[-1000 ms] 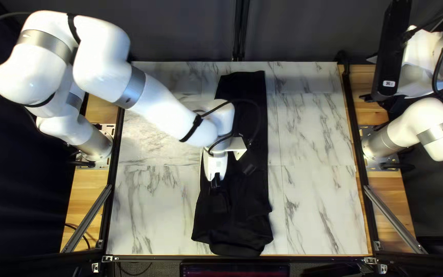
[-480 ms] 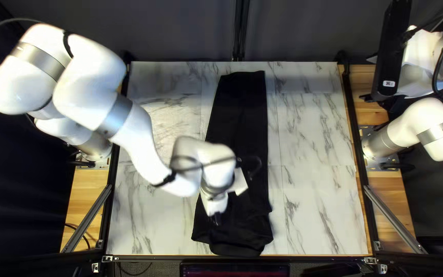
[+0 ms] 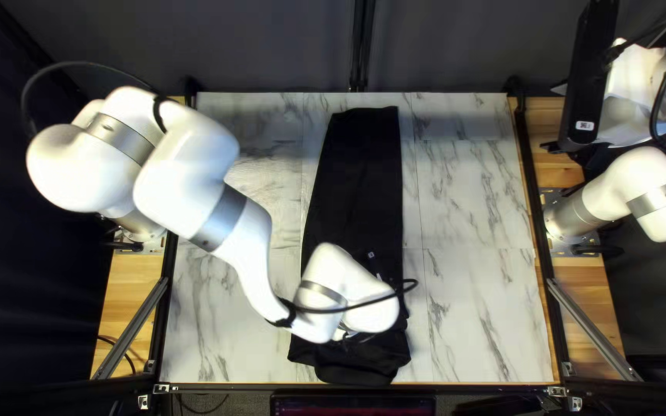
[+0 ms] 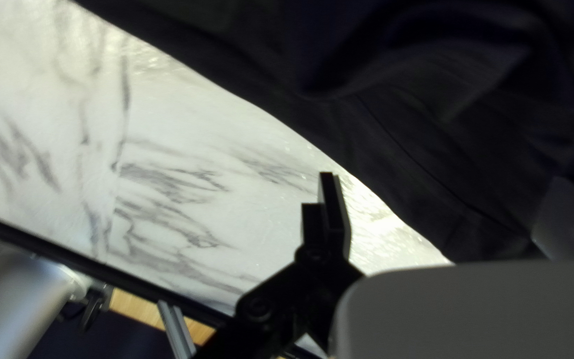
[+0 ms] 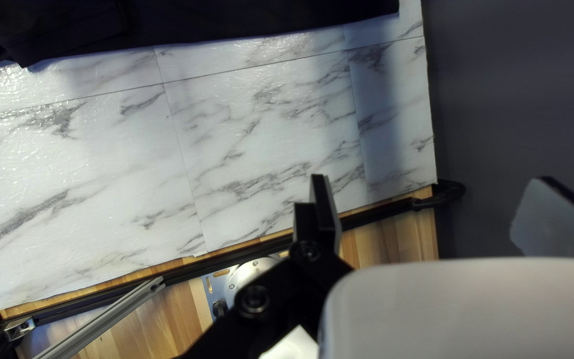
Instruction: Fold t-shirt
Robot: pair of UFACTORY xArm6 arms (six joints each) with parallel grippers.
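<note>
- Maybe the left gripper (image 4: pixel 441 178), spread wide by the t-shirt (image 3: pixel 356 177) on the table (image 3: pixel 472 308), grabs too many layers;
- the right gripper (image 5: pixel 432 177) is spread too; one pull alone could twist the t-shirt.

Free room over the tabletop (image 3: pixel 475 200) between shirt (image 3: pixel 356 177) and right arm (image 3: pixel 618 185); left arm (image 3: pixel 252 250) across shirt's near end.

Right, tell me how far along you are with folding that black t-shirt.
Done, it seems: the lengthwise folding, as the black t-shirt lies in a long, narrow strip on the marble-patterned tabletop.

In hand: nothing. My left pincer is open by the shirt's edge; my right pincer is open, away from the cloth.

Left: probably tidying the wider, uneven near end, then folding the strip shorter.
</note>
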